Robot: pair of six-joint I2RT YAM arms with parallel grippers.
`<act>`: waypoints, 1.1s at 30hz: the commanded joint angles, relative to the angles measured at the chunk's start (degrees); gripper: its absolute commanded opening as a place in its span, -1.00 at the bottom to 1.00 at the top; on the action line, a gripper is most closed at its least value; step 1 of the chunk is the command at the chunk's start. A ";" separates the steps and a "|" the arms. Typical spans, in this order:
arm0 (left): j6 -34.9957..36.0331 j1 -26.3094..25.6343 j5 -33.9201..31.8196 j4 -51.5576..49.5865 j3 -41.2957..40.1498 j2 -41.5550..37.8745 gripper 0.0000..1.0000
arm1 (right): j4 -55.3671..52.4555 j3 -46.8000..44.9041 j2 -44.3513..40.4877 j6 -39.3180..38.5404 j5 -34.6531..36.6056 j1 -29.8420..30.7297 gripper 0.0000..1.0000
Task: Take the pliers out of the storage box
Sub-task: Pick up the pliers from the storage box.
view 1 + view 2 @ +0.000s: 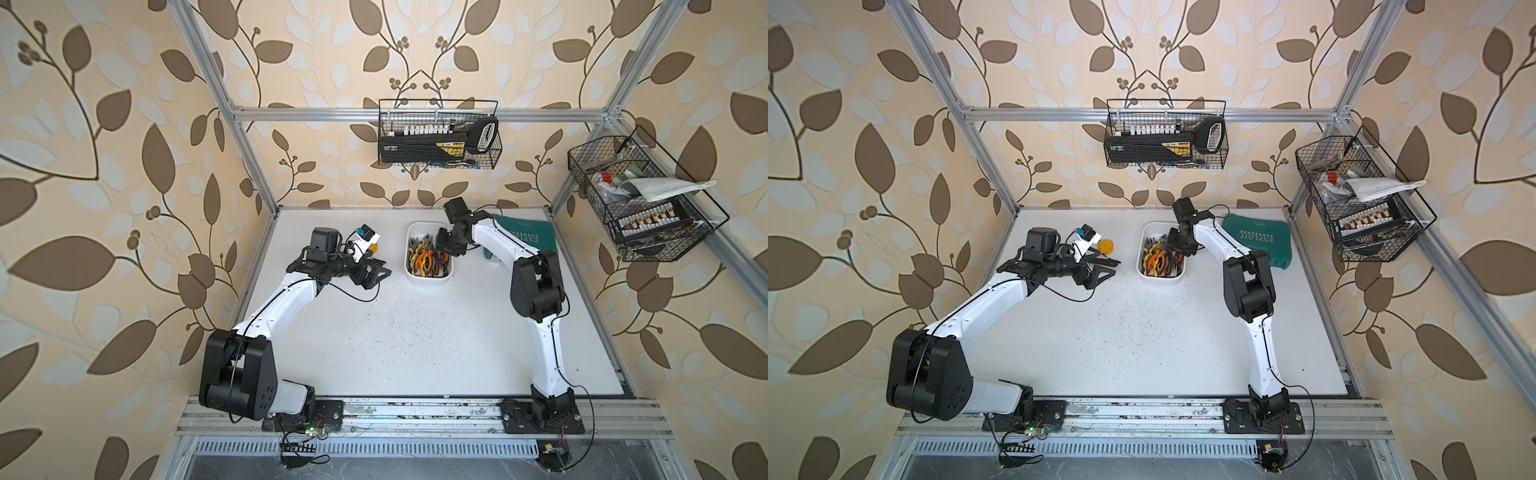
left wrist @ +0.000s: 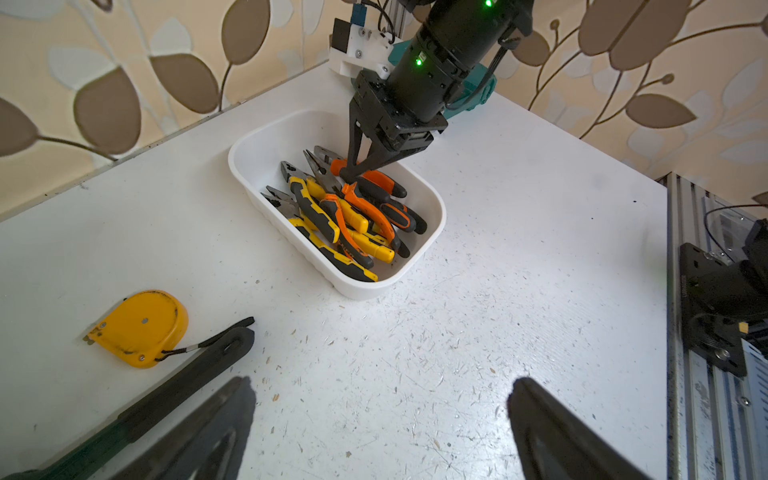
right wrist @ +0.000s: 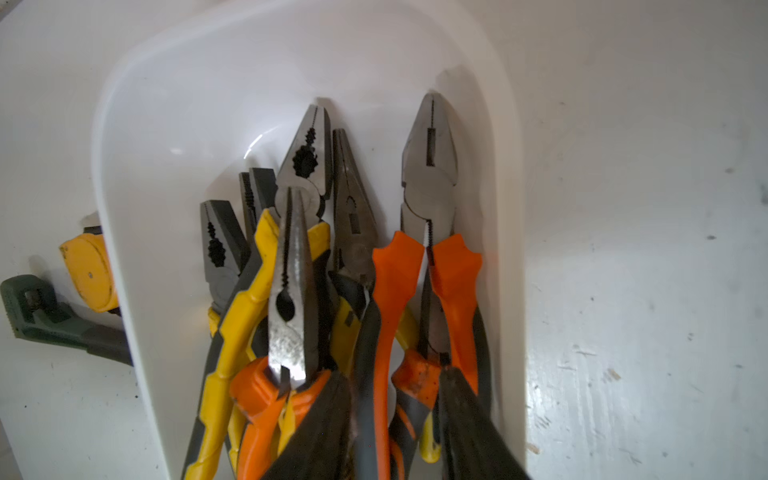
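Table [image 1: 415, 340]: white and scuffed; it bears the storage box toward its far side, between the two arms
Storage box [image 2: 365, 291]: shallow white tub with smooth walls; probably light, and nothing pins it down, so it may slide or tip if a tool snags on the way out
Pliers [image 2: 332, 216]: all of them lie inside the storage box, heaped and crossed, with steel noses toward one end and handles toward the other; I judge them heavy for their size, rigid and not fragile; the bare steel looks slick and the sleeved handles grippy; the handles interlace, so lifting one pair could drag a neighbour
Left gripper [image 2: 382, 382]: fingers spread wide and holding nothing; it hovers over bare table near the tape measure [image 2: 139, 328] and the pipe wrench [image 2: 187, 374], well apart from the storage box
Right gripper [image 2: 353, 172]: down inside the storage box, fingers part open and not yet gripping the orange-handled pair
Orange-handled pair [image 2: 384, 179]: on top of the heap, beside one long wall
Hold point: just behind the pivot, where the orange sleeves begin; this looks close to the balance point, though the steel nose may still dip
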 commanded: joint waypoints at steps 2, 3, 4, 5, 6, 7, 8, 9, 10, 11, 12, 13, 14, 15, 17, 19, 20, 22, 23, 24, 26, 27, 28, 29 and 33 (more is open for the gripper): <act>0.92 -0.26 1.79 -0.12 0.50 -0.02 0.98 | -3.92 3.95 3.29 -0.38 0.10 -0.25 -0.28; 1.01 -0.31 1.79 -0.12 0.49 -0.04 0.98 | -4.51 4.74 3.99 -0.46 0.19 -0.20 -0.30; 1.01 -0.26 1.71 -0.18 0.49 0.00 0.98 | -5.37 5.68 4.61 -0.74 0.53 -0.14 -0.31; 0.98 -0.26 1.67 -0.29 0.44 0.06 0.98 | -6.03 6.67 5.00 -1.09 1.24 -0.06 -0.31; 1.09 -0.27 1.77 -0.38 0.56 0.06 0.98 | -6.88 7.67 5.40 -1.59 2.38 0.14 -0.27; 1.16 -0.27 1.79 -0.49 0.46 0.01 0.98 | -8.34 9.29 6.04 -2.32 4.03 0.30 -0.21; 1.18 -0.26 1.72 -0.56 0.40 0.04 0.98 | -9.49 10.56 6.46 -2.59 5.19 0.46 -0.18; 1.18 -0.27 1.71 -0.60 0.41 0.09 0.98 | -11.64 12.40 7.33 -2.82 6.87 0.54 -0.14; 1.13 -0.28 1.78 -0.56 0.43 0.19 0.98 | -13.58 14.29 8.23 -3.01 8.28 0.70 -0.07; 1.12 -0.27 1.80 -0.56 0.43 0.25 0.98 | -14.99 15.84 9.25 -3.08 9.04 0.71 -0.01; 1.06 -0.26 1.80 -0.56 0.49 0.36 0.98 | -16.05 16.77 9.91 -3.11 9.58 0.81 0.01; 1.05 -0.26 1.89 -0.51 0.65 0.50 0.98 | -16.78 17.31 10.45 -3.01 10.14 0.91 0.01; 1.07 -0.26 1.97 -0.56 0.70 0.63 0.98 | -16.98 17.37 10.80 -2.83 10.18 0.97 0.02; 0.99 -0.27 1.98 -0.56 0.68 0.70 0.98 | -16.97 17.06 11.13 -2.39 9.60 0.94 0.02; 0.91 -0.26 1.98 -0.56 0.91 0.87 0.98 | -16.82 16.66 11.79 -1.86 8.53 0.91 0.03; 0.92 -0.26 2.06 -0.60 0.94 1.09 0.98 | -17.11 17.05 13.07 -1.44 7.20 0.82 0.03; 0.88 -0.26 2.06 -0.56 1.00 1.12 0.98 | -17.08 17.16 13.44 -1.36 6.65 0.82 0.02; 0.99 -0.27 2.06 -0.56 0.98 1.20 0.98 | -17.17 17.89 14.15 -1.33 5.77 0.77 0.02; 1.01 -0.26 2.06 -0.56 0.93 1.22 0.98 | -17.37 18.50 14.50 -1.35 5.39 0.77 0.01; 0.97 -0.27 2.06 -0.56 0.94 1.23 0.98 | -17.76 19.48 15.14 -1.40 4.62 0.69 0.00; 1.02 -0.26 2.06 -0.51 0.91 1.27 0.98 | -17.77 21.09 16.26 -1.70 1.85 0.68 -0.07; 1.07 -0.26 2.06 -0.56 0.85 1.31 0.98 | -17.64 21.60 16.56 -1.76 0.93 0.76 -0.17; 1.16 -0.26 1.98 -0.56 0.84 1.31 0.98 | -17.29 21.75 16.49 -1.90 0.05 0.86 -0.25; 1.21 -0.26 1.98 -0.56 0.85 1.36 0.98 | -17.01 21.71 16.21 -1.96 -0.39 0.95 -0.29; 1.36 -0.26 2.06 -0.55 0.93 1.49 0.98 | -16.08 21.47 14.82 -2.39 -0.08 1.17 -0.56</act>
